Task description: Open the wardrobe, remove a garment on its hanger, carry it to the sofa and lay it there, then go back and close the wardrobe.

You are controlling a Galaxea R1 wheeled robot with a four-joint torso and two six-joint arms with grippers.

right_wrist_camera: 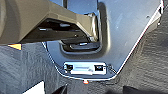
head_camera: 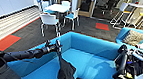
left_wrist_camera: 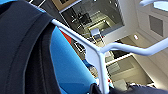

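Garment (head_camera: 65,72) hangs lengthwise down from left pincer (head_camera: 57,44); over sofa (head_camera: 90,59).

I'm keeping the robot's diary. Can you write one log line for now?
left gripper: holds hanger | garment: hanging over sofa seat | right gripper: open

**Cloth, Plastic and Carpet**

Hanging below the left gripper (head_camera: 57,45), the garment (head_camera: 66,71) is limp, matt black cloth. The hanger (left_wrist_camera: 100,53) looks like smooth white plastic. Beyond the gripper, the sofa (head_camera: 91,48) wears smooth bright blue upholstery; the floor (head_camera: 88,25) is dark matt carpet.
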